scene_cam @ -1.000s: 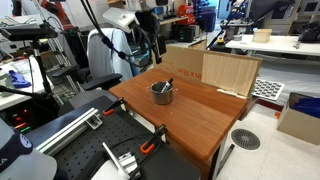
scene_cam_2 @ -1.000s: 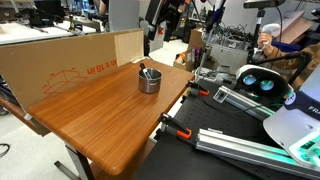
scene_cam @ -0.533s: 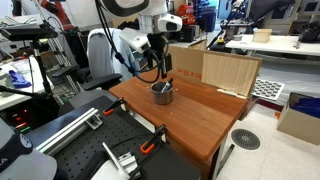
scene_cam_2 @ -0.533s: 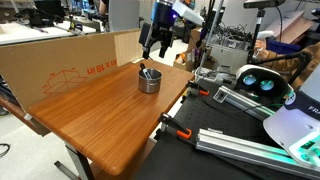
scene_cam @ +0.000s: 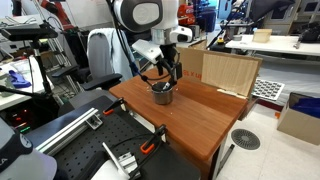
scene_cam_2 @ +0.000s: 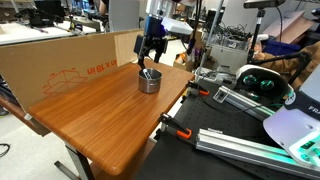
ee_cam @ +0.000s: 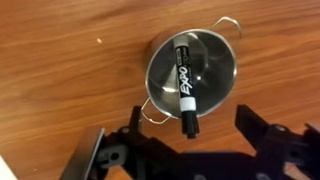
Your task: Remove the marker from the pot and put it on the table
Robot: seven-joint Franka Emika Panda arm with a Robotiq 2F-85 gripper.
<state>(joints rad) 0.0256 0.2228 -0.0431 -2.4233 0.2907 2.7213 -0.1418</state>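
The silver pot (ee_cam: 192,72) stands on the reddish-brown table (ee_cam: 60,80). A black marker (ee_cam: 184,88) with a white label leans in it, its capped end poking over the rim towards me. My gripper (ee_cam: 190,122) hangs open right above the pot, one finger on each side of the marker's end, touching nothing. In both exterior views the gripper (scene_cam: 165,73) (scene_cam_2: 150,58) is just above the pot (scene_cam: 162,93) (scene_cam_2: 148,80), which sits near the table's (scene_cam: 190,110) (scene_cam_2: 100,110) far edge.
A pale plywood board (scene_cam: 230,72) and a cardboard box (scene_cam: 184,60) stand along the table's back edge; the board also shows as a long panel (scene_cam_2: 60,62). Clamps and metal rails (scene_cam_2: 240,140) lie beside the table.
The arm has swung in and come down over the pot; a second ago the gripper was high and behind it. The marker and pot have not moved.
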